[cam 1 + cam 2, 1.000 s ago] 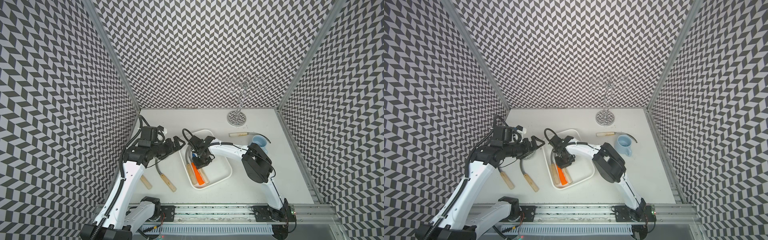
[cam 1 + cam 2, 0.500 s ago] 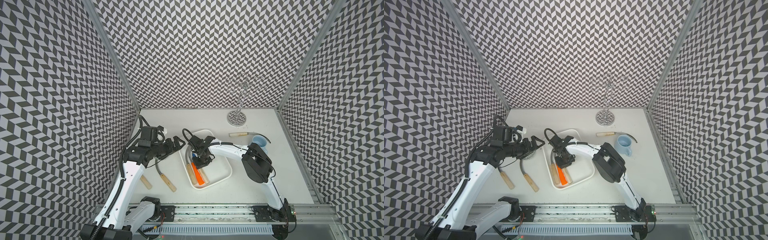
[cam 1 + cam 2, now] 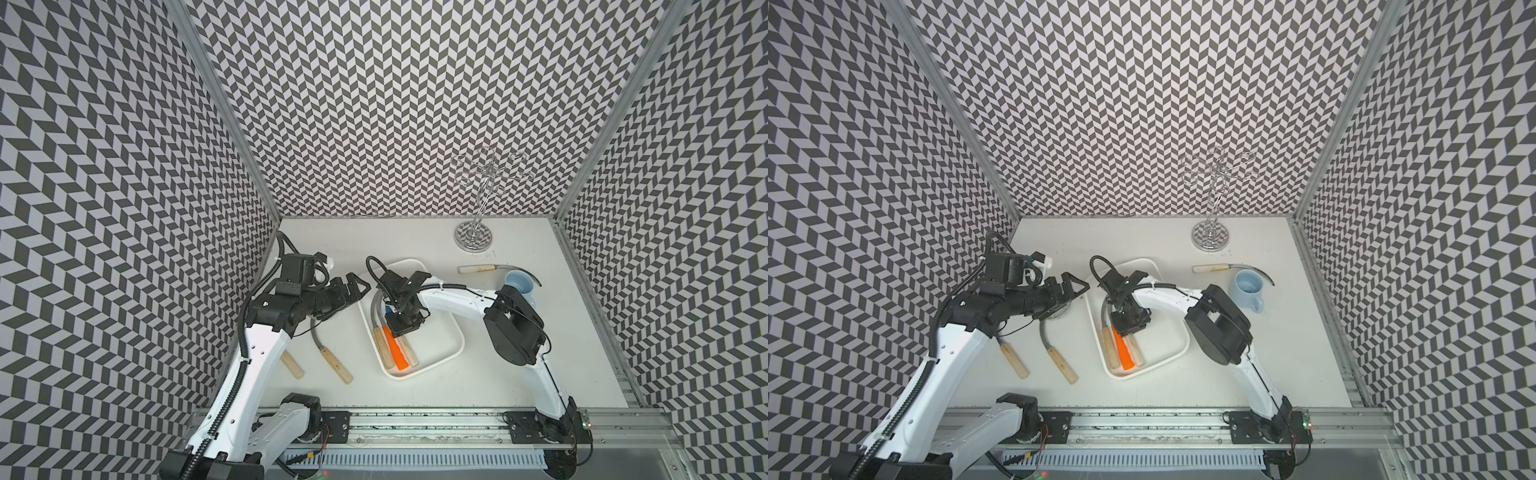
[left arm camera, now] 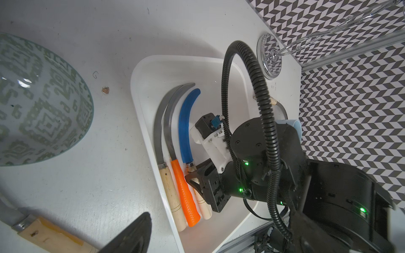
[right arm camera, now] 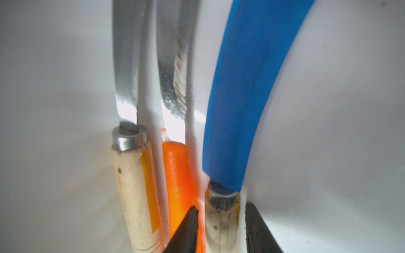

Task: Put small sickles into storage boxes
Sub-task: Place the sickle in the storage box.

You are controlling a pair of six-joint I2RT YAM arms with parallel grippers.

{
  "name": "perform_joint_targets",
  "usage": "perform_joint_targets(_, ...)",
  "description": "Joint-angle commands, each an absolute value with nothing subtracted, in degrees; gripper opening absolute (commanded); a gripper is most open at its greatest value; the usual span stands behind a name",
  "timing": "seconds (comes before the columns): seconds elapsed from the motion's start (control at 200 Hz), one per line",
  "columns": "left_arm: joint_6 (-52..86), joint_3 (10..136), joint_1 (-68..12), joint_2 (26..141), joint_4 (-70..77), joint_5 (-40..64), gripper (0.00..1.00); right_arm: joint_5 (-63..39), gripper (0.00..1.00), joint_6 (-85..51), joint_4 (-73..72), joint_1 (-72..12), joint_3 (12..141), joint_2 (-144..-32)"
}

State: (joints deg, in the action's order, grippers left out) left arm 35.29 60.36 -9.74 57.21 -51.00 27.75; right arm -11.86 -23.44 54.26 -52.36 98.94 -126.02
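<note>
- Right gripper [image 5: 221, 208]: fingers [image 5: 186, 232] a little apart, one on each side of the blue sickle's [image 5: 241, 98] pale handle. A thin gap shows on both sides, so nothing is clamped.
- Blue sickle lies flat in the tray [image 3: 436, 336], close to the orange sickle [image 5: 178, 175] (orange handle, grey blade).
- Next over is a pale sickle [image 5: 131, 175]. All three lie parallel along the tray's left long wall, blades toward the back wall.
- Left gripper [image 3: 357, 286]: fingers spread wide, holding nothing. It hovers over the bowl [image 4: 39, 105], just beside the tray.
- Table by the left arm, outside the tray: near sickle [image 3: 334, 365] and edge sickle [image 3: 292, 365]. The edge sickle's blade is hidden under the arm.
- Back right, well apart from the tray: far sickle [image 3: 478, 269] on the table, its blade curving behind the mug [image 3: 519, 282].
</note>
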Motion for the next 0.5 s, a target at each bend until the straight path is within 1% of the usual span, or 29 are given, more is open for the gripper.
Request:
perform_joint_targets(0.0, 35.8, 59.6, -9.8, 56.0, -50.0, 28.3, 1.0, -10.1, 0.39, -22.9, 54.9, -52.0, 99.4, -126.0)
perform_joint_targets(0.075, 35.9, 59.2, -9.8, 55.8, -49.9, 28.3, 1.0, -10.2, 0.42, -22.8, 55.2, -52.0, 99.4, -125.8)
perform_joint_targets(0.23, 35.9, 58.1, -9.7, 55.2, -49.9, 28.6, 1.0, -9.2, 0.46, -22.7, 55.7, -51.9, 99.3, -125.1)
perform_joint_targets(0.491, 36.0, 58.0, -9.7, 55.9, -49.1, 28.7, 1.0, -6.7, 0.49, -22.5, 57.9, -50.6, 99.8, -122.9)
